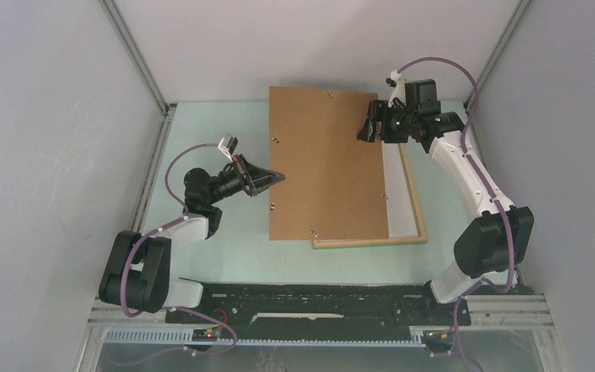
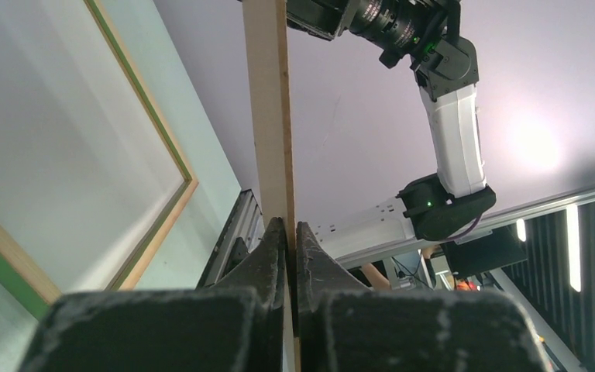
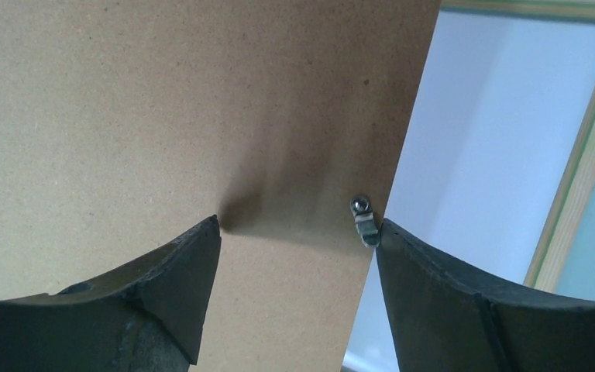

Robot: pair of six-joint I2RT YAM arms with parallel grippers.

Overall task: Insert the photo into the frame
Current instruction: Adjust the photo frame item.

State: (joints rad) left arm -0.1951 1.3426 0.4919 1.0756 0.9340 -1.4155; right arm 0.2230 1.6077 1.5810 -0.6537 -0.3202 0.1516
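Observation:
The brown backing board (image 1: 325,163) covers most of the frame (image 1: 414,198), which lies flat on the table. My left gripper (image 1: 279,178) is shut on the board's left edge; in the left wrist view (image 2: 290,229) the board's thin edge (image 2: 267,116) runs up between the closed fingers. My right gripper (image 1: 368,128) is open above the board's far right edge, empty. Its fingers straddle that edge (image 3: 298,232) beside a small metal clip (image 3: 364,221). A white surface (image 1: 395,186) fills the frame beside the board (image 3: 496,139). No blue print shows, so I cannot tell if it is the photo.
The frame's wood and green edge shows in the left wrist view (image 2: 174,167) and the right wrist view (image 3: 589,155). Grey walls and metal rails (image 1: 147,81) enclose the pale green table (image 1: 217,256). The right arm (image 2: 457,132) reaches over the board.

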